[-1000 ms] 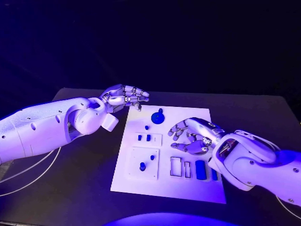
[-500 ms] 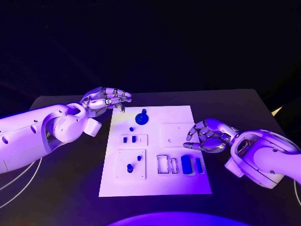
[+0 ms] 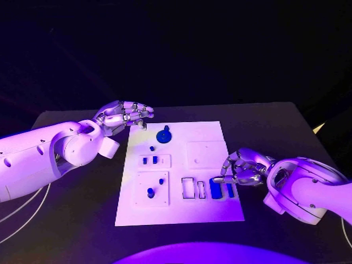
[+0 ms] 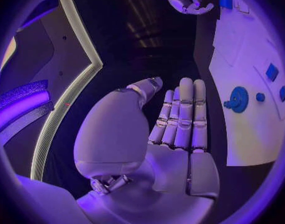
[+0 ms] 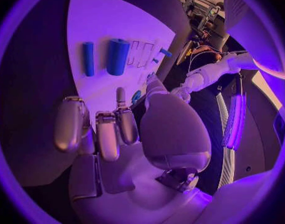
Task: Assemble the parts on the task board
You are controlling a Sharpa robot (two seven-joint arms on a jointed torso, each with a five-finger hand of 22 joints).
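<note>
Board [image 3: 208, 132]: mid-surface. Left hand [image 3: 125, 116]: at its 10 o'clock corner, fingers together, empty. Right hand [image 3: 241, 168]: at 4 o'clock edge, curled, seemingly empty. Gear [image 3: 163, 135]: 12 o'clock.

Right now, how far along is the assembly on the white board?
Looks early. Two blue bars lie beside the empty slots at the task board's near right. In hand: nothing; the right hand hovers by those bars at the board's right edge, and the left hand is at the far left corner, both holding nothing. Left: the blue bars, the blue gear and the small blue pieces look still unplaced.
</note>
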